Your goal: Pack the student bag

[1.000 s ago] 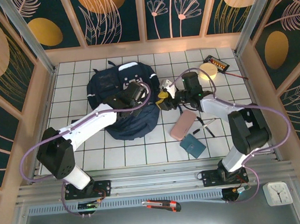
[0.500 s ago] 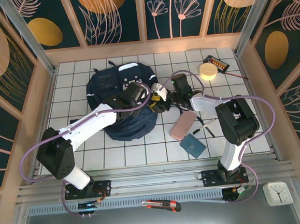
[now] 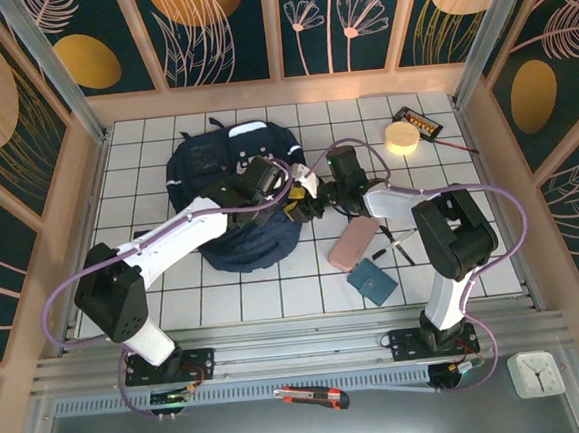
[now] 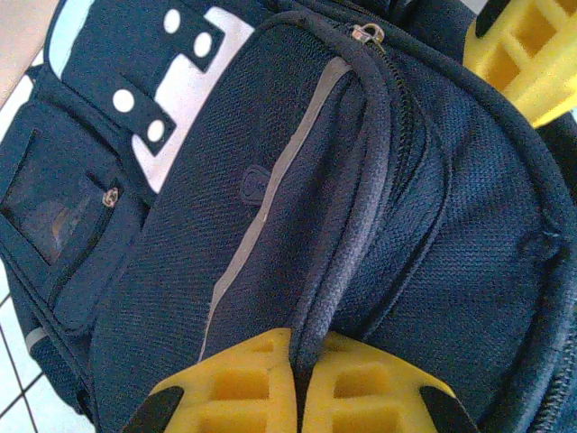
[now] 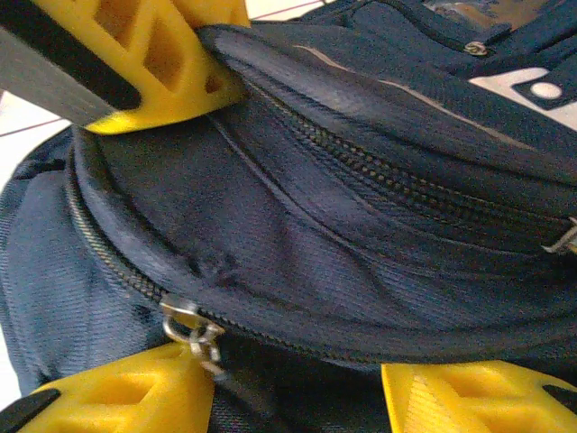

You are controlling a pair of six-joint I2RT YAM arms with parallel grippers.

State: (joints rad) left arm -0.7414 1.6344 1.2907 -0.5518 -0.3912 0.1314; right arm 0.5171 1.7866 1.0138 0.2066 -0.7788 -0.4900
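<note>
On tiled table (image 3: 275,288), left of centre: student bag (image 3: 205,163). My left gripper (image 4: 299,361) clamped on fabric ridge of bag front. My right gripper (image 5: 288,374) fingers apart, astride zipper edge, zipper pull (image 5: 191,332) between them.

We see the student bag (image 3: 201,173) navy, with a grey stripe and a white patch carrying navy tabs with white dots. Left tool (image 4: 297,374) and right tool (image 5: 297,397) both have yellow fingers. Table (image 3: 275,288) is white with a dark grid, case (image 3: 354,242) pink, notebook (image 3: 373,282) teal.
</note>
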